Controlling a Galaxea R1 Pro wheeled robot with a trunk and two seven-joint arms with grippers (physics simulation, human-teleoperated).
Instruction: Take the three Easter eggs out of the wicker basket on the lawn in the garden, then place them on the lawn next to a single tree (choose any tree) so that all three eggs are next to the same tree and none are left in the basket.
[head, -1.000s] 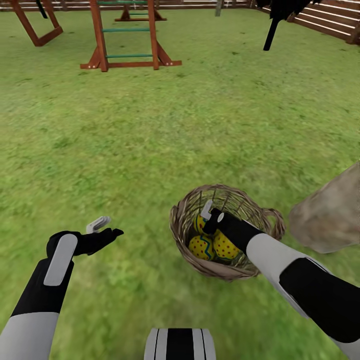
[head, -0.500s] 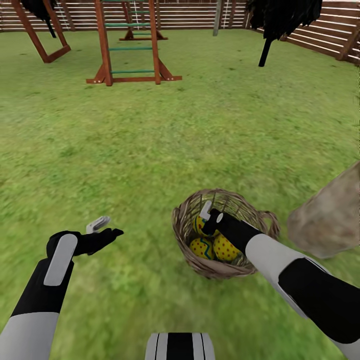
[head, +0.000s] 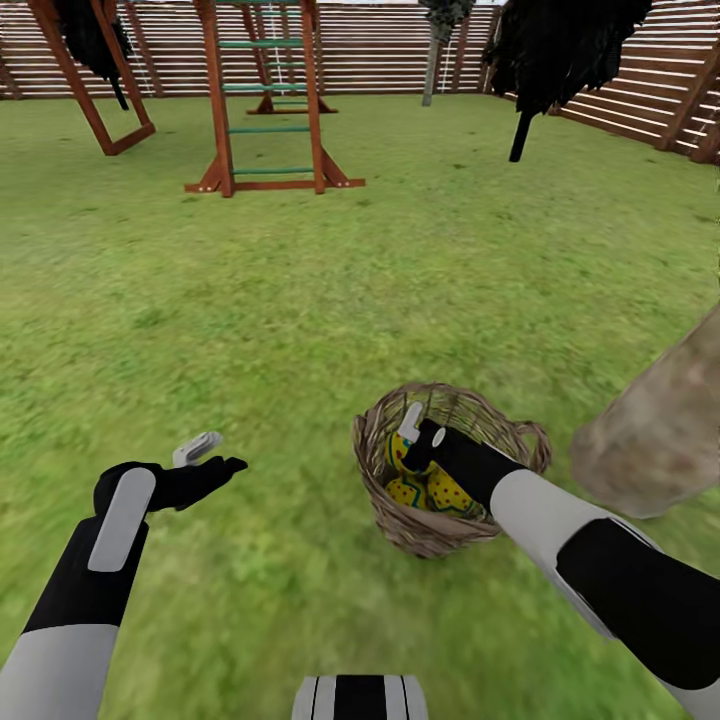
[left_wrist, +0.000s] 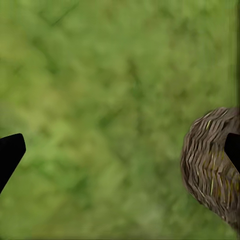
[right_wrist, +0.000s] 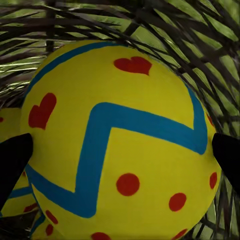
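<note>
Three Easter eggs (head: 425, 485) all in the wicker basket (head: 385, 505) on lawn (head: 300, 330) beside tree trunk (head: 655, 435); right gripper (head: 420, 432) straddles one egg, jaws apart, left gripper (head: 205, 455) idle, spread; none placed.

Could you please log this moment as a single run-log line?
right tool: in wicker basket, fingers astride an Easter egg | left tool: open, empty, over lawn | tree: beside basket
</note>
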